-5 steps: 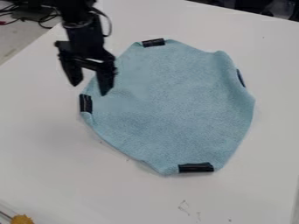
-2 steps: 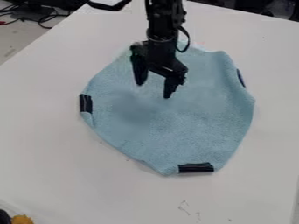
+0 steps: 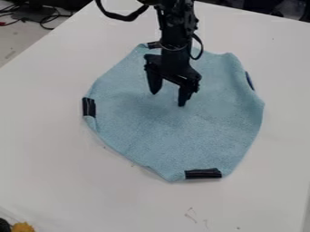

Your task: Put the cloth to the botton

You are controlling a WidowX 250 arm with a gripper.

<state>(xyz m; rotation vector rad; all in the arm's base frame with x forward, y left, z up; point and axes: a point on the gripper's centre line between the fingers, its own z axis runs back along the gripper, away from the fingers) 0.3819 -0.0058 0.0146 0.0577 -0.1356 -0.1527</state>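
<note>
Find the blue cloth [image 3: 181, 136] spread in one wide layer near the middle of the view, directly on the white table [image 3: 48, 149]. Take this cloth as a clock, with twelve toward the top edge of the view. Along its border, count four dark patches: the left patch [image 3: 89, 107] at nine, the top patch [image 3: 154, 45] between eleven and twelve, the right patch [image 3: 249, 80] at two, and the bottom patch [image 3: 203, 174] between five and six. Over the cloth, a little to the eleven o'clock side of its middle, see the black gripper [image 3: 168, 99], with fingers [image 3: 185, 93] released and well parted, pointing down, grasping nothing. From this slant, cannot say with certainty whether touching the fabric or just above it. Above, toward twelve, follow the black arm [image 3: 174, 31] up to the top edge. Farther out, between seven and eight, notice a yellow thing [image 3: 23, 227] in the corner, and between ten and eleven some cables [image 3: 51, 18] beyond the table.

By judgement, now in the step of getting hold of the cloth, before any pull toward six. For the next move, need to lower until meeting the fabric, pinch a small fold firmly, then draw it slowly toward six o'clock. Better to keep the pull low, to avoid slipping off or bunching the cloth in its middle.
</note>
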